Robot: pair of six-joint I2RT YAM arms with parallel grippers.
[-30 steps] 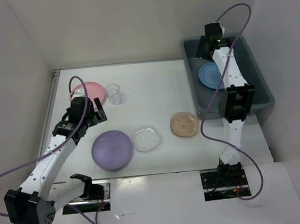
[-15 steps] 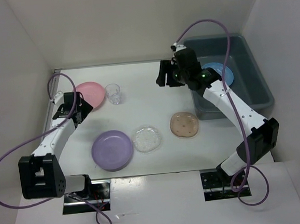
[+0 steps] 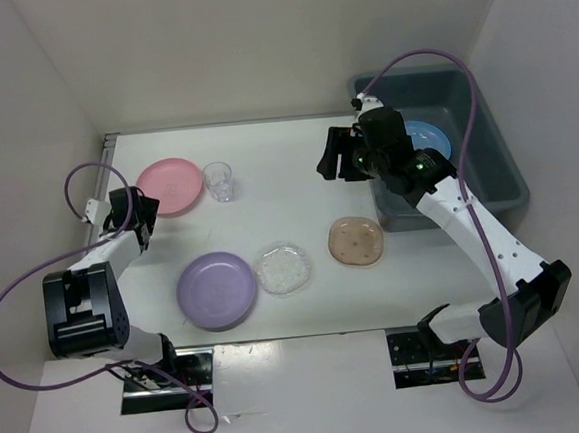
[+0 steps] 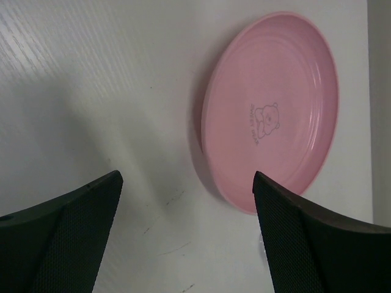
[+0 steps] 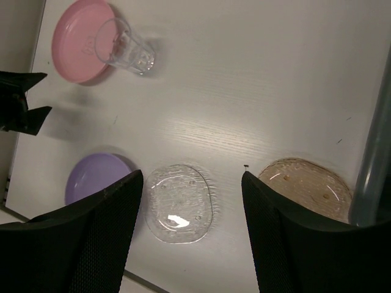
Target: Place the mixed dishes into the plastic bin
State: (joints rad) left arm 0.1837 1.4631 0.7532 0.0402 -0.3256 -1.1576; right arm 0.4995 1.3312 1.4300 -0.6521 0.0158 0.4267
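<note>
Left claw (image 4: 186, 178) and right claw (image 5: 193, 176) both gape empty; the pink plate (image 4: 269, 110) lies flat on the desk (image 3: 286, 177), well apart from the plastic bin (image 3: 504, 200), so the left may merely shove it.

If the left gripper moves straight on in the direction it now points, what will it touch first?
Probably the near rim of the round pink plastic plate, which lies on the white table just ahead of the open left gripper. The gripper's height above the table is unclear.
</note>
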